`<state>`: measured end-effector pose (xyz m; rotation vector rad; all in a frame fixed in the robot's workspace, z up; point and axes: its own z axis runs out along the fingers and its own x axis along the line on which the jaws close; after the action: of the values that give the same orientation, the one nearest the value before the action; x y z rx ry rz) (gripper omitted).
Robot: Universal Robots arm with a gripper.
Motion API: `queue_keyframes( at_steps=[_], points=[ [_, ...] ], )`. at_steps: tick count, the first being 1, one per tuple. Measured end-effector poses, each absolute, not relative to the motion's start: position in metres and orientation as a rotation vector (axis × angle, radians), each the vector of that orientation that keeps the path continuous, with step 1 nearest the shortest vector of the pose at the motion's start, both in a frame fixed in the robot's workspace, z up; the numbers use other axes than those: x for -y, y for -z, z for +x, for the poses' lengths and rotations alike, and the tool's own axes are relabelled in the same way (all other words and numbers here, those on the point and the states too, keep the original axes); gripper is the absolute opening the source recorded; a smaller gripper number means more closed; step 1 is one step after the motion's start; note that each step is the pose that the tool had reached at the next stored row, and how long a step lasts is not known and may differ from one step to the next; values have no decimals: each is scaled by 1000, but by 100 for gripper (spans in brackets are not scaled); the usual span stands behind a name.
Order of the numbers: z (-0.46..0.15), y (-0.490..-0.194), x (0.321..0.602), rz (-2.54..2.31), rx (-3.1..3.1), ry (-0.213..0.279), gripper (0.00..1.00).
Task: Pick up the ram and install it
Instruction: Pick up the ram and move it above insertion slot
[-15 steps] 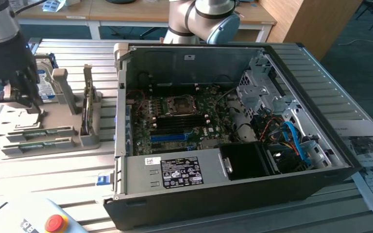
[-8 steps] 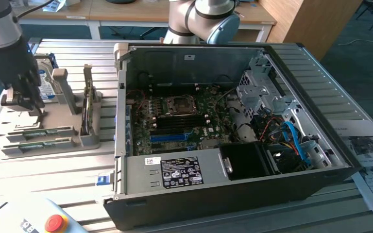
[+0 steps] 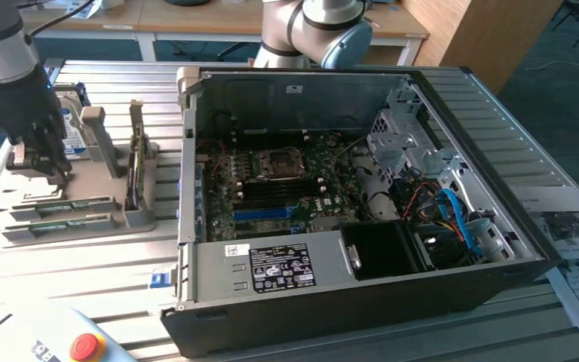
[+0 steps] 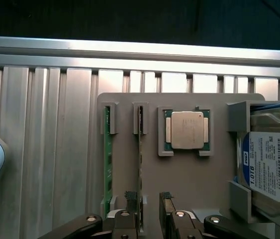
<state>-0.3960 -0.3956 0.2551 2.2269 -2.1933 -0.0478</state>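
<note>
A red stop button (image 3: pixel 87 347) lies nearest. On the exterior view's left, a grey holder (image 4: pixel 194 179) keeps the ram (image 4: pixel 140 149) on edge in a slot. The gripper (image 4: pixel 148 199) hovers over it, jaws apart, astride that stick. Beyond sit the processor (image 4: pixel 187 130) and the hard drive (image 4: pixel 274 164).

ram sticks (image 4: pixel 107 159) I can see in the holder: two
processor chips (image 4: pixel 187 130): one
hard drives (image 4: pixel 274 164): one
holder trays (image 4: pixel 189 174) beneath me: one
computer cases (image 3: pixel 370 317) on the desk (image 3: pixel 88 286): one
red buttons (image 3: pixel 87 347): one
my claw (image 4: pixel 147 196): one, with two fingers (image 4: pixel 130 196)
</note>
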Motion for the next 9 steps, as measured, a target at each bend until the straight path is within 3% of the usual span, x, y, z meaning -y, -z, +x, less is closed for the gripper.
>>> queue_keyframes(
  at_steps=[9],
  points=[
    [-396, -246, 396, 2227, 2193, 48, 31]
  ],
)
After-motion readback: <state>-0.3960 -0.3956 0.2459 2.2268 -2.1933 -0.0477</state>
